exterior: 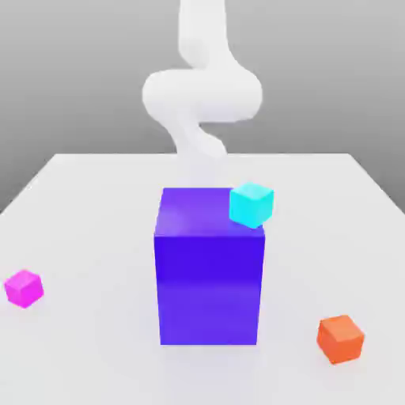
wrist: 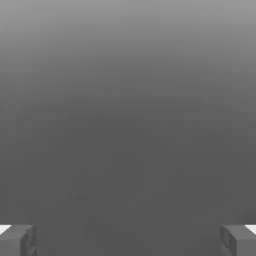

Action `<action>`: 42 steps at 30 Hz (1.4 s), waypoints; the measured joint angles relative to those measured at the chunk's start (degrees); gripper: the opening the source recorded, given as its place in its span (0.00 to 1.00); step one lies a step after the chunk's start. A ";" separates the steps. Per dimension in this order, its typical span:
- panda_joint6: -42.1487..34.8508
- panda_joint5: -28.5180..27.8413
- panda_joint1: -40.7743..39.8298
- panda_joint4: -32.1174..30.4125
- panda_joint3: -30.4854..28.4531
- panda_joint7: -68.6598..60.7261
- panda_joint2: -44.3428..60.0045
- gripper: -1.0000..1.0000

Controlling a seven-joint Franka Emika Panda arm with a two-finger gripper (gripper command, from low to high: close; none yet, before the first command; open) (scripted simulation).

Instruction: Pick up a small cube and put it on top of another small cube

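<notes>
**A:** What is the hand (wrist: 128, 240) doing?

**B:** Its two fingers (wrist: 17, 240) stand wide apart, one at each edge of the hand view, with nothing between them. Only plain grey surface lies in front of it. It grips nothing.

**A:** And the arm?

**B:** In the exterior view the white arm (exterior: 202, 91) curls up behind the big purple block (exterior: 210, 269), at the far side of the white tabletop (exterior: 95, 206).

**A:** Where are the small cubes relative to the hand?

**B:** All well apart from it; none lies between or near the fingers. The cyan cube (exterior: 251, 204) sits at the purple block's top corner, on the exterior view's right, tilted a little; I cannot tell whether it rests on the block or just behind it. The magenta cube (exterior: 24, 288) lies on the tabletop far out toward the exterior view's left. The orange cube (exterior: 341, 338) lies on the tabletop toward the exterior view's right, nearer the camera than the block.

**A:** Is any small cube stacked on another?

**B:** No. The three are apart from each other, and the magenta and orange ones sit on opposite sides of the purple block.
</notes>
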 joint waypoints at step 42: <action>26.56 15.44 -28.53 -15.72 -17.90 -35.01 53.71 0.00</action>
